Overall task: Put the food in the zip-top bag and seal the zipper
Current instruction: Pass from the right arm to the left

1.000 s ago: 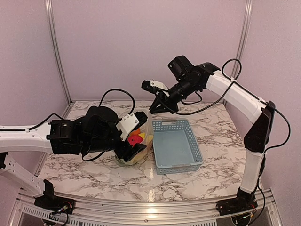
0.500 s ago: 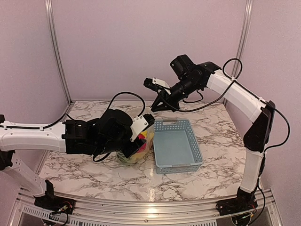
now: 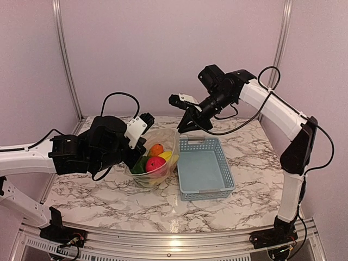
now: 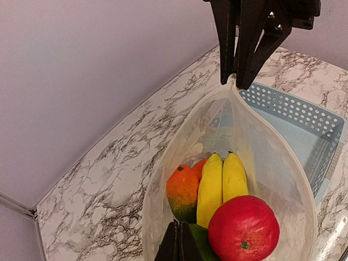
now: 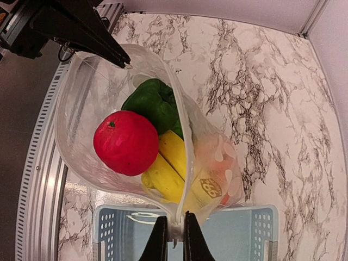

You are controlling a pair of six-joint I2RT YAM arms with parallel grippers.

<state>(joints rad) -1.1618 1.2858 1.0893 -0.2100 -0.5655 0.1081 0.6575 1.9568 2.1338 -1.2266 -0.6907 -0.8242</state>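
The clear zip-top bag (image 3: 163, 142) hangs from my right gripper, its mouth open. My left gripper (image 3: 134, 156) is shut on nothing over the bag's mouth; its fingers (image 4: 182, 243) meet at the bottom of the left wrist view. At one corner, over the basket, my right gripper (image 5: 174, 239) is shut on the rim. Food lies inside: a red apple (image 5: 126, 142), a green pepper (image 5: 155, 103), yellow bananas (image 4: 223, 182) and an orange-and-green piece (image 4: 182, 190). The zipper (image 5: 186, 142) runs unsealed along the mouth.
A light-blue slotted basket (image 3: 205, 167) stands on the marble table (image 3: 109, 201) just right of the bag, nothing in it. Purple walls and metal posts close in the back and sides. The table's rail runs along the near edge.
My left gripper has drawn back out of the bag's mouth and shut. The red apple now lies loose in the bag. The right gripper has barely moved.
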